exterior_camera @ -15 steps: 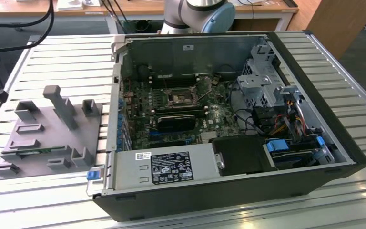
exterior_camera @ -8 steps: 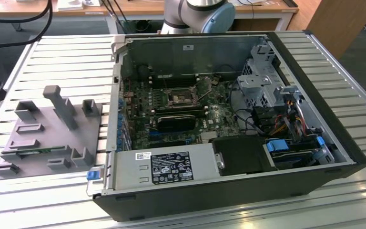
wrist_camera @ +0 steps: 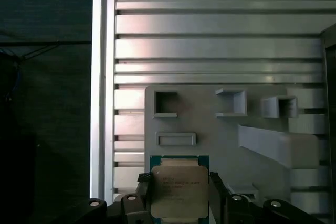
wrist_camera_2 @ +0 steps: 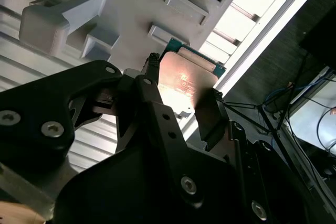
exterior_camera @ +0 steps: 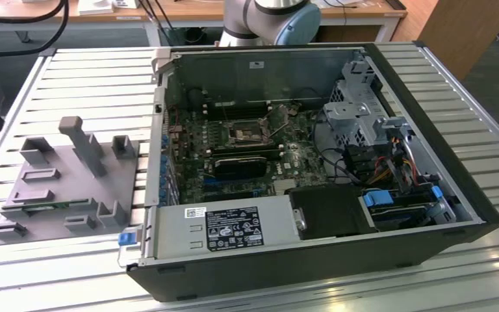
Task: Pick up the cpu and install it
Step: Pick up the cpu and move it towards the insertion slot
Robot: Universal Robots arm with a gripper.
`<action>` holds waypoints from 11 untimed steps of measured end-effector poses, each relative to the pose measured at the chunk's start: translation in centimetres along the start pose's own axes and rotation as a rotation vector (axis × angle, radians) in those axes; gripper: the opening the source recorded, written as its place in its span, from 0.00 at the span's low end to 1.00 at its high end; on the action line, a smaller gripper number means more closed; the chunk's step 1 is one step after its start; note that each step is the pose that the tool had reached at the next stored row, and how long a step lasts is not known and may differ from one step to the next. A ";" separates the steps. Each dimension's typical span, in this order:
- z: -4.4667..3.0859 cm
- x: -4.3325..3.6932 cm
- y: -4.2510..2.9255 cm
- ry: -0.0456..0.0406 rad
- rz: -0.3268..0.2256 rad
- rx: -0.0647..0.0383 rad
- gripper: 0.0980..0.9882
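cpu [wrist_camera: 178, 190] gripped at two edges by pincer [wrist_camera: 180, 184], held over grey holder [wrist_camera: 210, 129] | computer case [exterior_camera: 319, 260] laid open on surface [exterior_camera: 93, 78], circuit board [exterior_camera: 301, 159] seen inside

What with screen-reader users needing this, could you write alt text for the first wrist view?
A silver-topped cpu with a green rim is gripped by the dark pincer, in front of a grey holder plate with raised pockets. Beyond lies a slatted metal table, its edge meeting dark floor.

Grey holder fixture [wrist_camera: 210, 129] lies beyond the fingers [wrist_camera: 143, 195], on slatted aluminium table [wrist_camera: 210, 24]. Open PC case [exterior_camera: 440, 130] beside fixture; motherboard [exterior_camera: 301, 156], PSU [exterior_camera: 223, 227] exposed.
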State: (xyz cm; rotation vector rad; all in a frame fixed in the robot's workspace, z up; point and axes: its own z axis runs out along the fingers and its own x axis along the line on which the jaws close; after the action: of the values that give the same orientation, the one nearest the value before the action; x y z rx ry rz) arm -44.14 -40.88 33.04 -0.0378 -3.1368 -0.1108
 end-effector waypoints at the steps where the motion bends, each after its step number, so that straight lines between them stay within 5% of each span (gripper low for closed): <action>1: -0.09 0.00 0.01 0.0000 0.000 0.000 0.48; 11: -1.21 0.01 0.20 -0.0001 0.000 0.002 0.48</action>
State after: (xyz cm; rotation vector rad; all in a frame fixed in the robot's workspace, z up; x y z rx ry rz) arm -44.14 -40.77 34.26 -0.0378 -3.1370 -0.1077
